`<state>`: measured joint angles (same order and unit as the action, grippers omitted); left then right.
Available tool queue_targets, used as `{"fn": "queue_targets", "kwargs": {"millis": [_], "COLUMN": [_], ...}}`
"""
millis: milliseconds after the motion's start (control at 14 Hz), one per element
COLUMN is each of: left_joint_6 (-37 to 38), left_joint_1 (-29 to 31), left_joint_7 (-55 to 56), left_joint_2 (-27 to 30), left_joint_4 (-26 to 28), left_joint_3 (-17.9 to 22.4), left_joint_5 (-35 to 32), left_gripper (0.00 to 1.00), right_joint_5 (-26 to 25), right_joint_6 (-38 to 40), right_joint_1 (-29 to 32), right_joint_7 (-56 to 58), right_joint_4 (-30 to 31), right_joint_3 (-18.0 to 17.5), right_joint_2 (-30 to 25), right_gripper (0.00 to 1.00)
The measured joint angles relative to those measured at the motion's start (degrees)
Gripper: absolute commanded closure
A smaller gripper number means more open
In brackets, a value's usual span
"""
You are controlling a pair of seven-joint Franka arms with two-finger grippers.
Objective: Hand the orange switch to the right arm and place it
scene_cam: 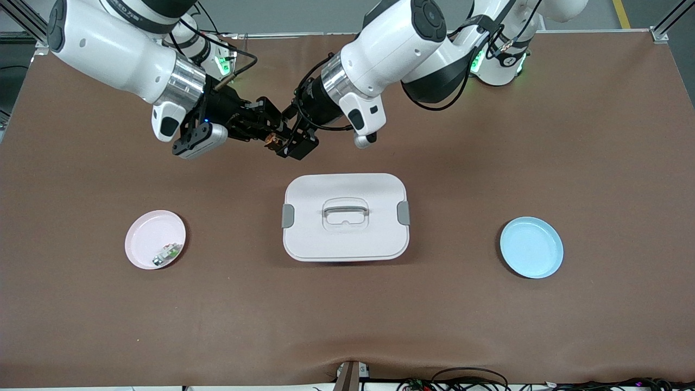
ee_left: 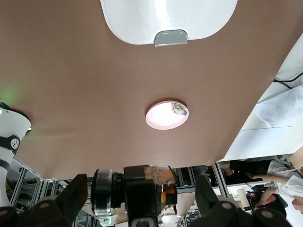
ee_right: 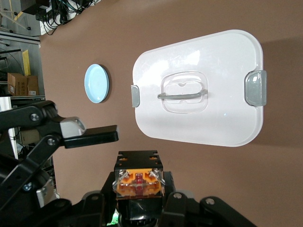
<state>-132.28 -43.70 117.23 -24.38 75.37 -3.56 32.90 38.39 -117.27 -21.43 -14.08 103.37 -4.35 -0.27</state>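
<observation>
The orange switch (scene_cam: 273, 142), a small black part with an orange, clear-capped end, hangs in the air over the brown mat. My right gripper (scene_cam: 266, 130) is shut on it. In the right wrist view the switch (ee_right: 138, 182) sits between that gripper's (ee_right: 138, 201) two fingers, orange end outward. My left gripper (scene_cam: 290, 142) meets it from the left arm's end and is open. In the left wrist view its fingers (ee_left: 75, 194) stand wide on either side of the switch (ee_left: 163, 189), with gaps showing. One left finger (ee_right: 92, 135) shows in the right wrist view.
A white lidded box (scene_cam: 345, 217) with a handle and grey clips stands mid-table, under and nearer the front camera than the grippers. A pink plate (scene_cam: 146, 233) with small white-and-green parts (scene_cam: 167, 253) lies toward the right arm's end. A blue plate (scene_cam: 531, 247) lies toward the left arm's end.
</observation>
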Motion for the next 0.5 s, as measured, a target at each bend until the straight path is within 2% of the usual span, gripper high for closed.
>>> {"fn": "queue_targets", "kwargs": {"millis": [215, 501], "left_joint_6": [0.00, 0.07], "left_joint_1": [0.06, 0.89], "left_joint_7": [0.00, 0.02], "left_joint_2": [0.05, 0.99], "left_joint_4": [0.00, -0.09], "left_joint_3": [0.12, 0.65], "left_joint_5": [-0.45, -6.90], "left_gripper": [0.00, 0.00], "right_joint_5": [-5.63, -13.48], "right_joint_6": [1.10, 10.08], "right_joint_1": [0.00, 1.28], "right_joint_7": [1.81, 18.75], "right_joint_4": [-0.17, -1.99], "right_joint_3": [0.06, 1.00], "right_joint_2": [0.00, -0.02], "right_gripper": [1.00, 1.00]}}
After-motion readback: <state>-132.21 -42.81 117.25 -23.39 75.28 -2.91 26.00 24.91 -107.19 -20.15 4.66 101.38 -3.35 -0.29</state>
